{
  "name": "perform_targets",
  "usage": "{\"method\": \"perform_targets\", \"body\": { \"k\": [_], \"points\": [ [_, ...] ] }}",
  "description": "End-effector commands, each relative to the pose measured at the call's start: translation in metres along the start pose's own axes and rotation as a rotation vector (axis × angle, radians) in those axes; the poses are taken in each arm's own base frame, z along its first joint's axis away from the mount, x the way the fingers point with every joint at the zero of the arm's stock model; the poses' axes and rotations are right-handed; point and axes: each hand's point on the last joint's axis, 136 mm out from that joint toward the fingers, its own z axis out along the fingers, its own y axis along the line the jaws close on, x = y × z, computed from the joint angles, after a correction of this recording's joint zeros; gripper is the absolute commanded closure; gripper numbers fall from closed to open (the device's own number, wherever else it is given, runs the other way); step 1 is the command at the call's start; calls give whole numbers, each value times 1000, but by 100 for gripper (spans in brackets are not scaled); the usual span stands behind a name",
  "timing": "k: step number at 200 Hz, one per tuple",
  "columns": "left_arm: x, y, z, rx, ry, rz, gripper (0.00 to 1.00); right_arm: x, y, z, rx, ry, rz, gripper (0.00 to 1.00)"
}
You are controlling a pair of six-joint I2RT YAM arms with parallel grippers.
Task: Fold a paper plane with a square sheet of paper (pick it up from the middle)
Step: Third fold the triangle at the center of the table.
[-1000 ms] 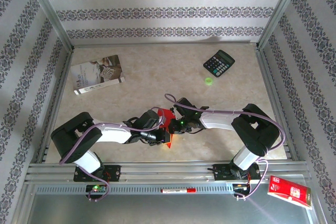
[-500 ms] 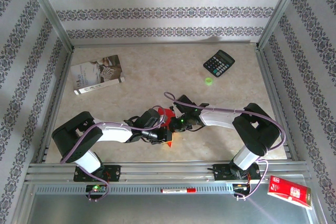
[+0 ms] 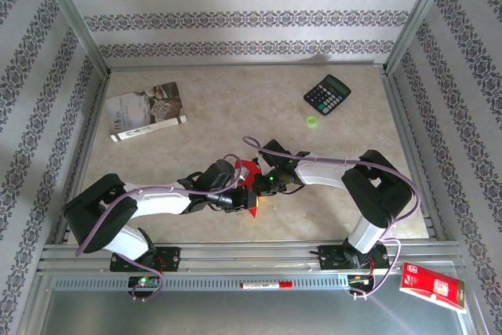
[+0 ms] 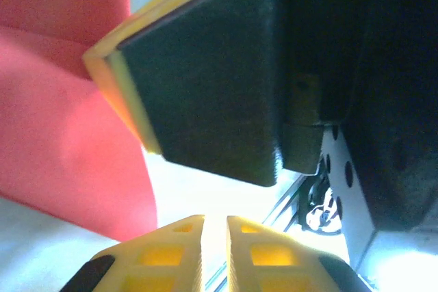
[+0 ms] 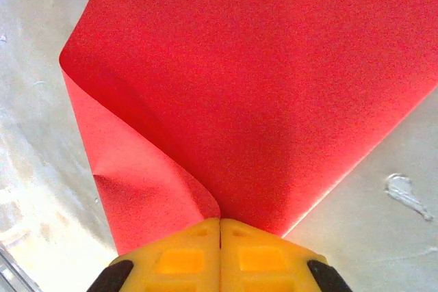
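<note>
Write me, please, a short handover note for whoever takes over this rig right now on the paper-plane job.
Right gripper: shut on the square sheet of paper, pinching it where it bends over on itself.
Left gripper: fingertips a slit apart with nothing between them, close beside the sheet and the other arm's finger.
Sheet: near the middle of the table, between the two grippers, loosely curled, one flap raised off the surface.
Done: the sheet is gripped; no sharp crease is visible.
Left: all the folds, as nothing is dart-shaped yet.
</note>
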Motion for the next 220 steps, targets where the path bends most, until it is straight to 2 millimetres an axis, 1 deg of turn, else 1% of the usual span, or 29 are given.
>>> {"method": "perform_targets", "body": {
  "k": [1,18,32,55,82,90,105,128,141,162,181,220],
  "points": [
    [-5,19,-16,-25,-42,-52,87,-2,-2,1,4,17,-16,94],
    [-14,24,-27,-33,-78,-68,88,-2,-3,1,4,22,-18,94],
    [-26,27,-39,-31,-118,-90,90,-2,-3,1,5,25,-18,94],
    [-53,34,-59,-37,-194,-128,92,-1,-4,1,7,25,-17,94],
    [-85,37,-69,-91,-231,-114,93,0,-6,3,8,26,-14,94],
    [-92,44,-67,-115,-225,-129,94,0,-5,3,5,25,-13,94],
    [-108,42,-60,-109,-213,-125,95,0,-6,4,6,27,-10,94],
    [-119,45,-42,-126,-158,-120,95,-1,-5,5,4,25,-12,94],
    [-119,49,-31,-130,-125,-121,95,-2,-4,4,3,25,-15,94],
    [-122,47,-17,-136,-85,-92,95,-3,-3,4,1,22,-15,94],
    [-120,50,-4,-142,-42,-93,95,-6,-1,2,0,19,-20,94],
    [-115,67,6,-182,-5,-96,95,-9,2,-1,1,19,-38,94]
  ]
}}
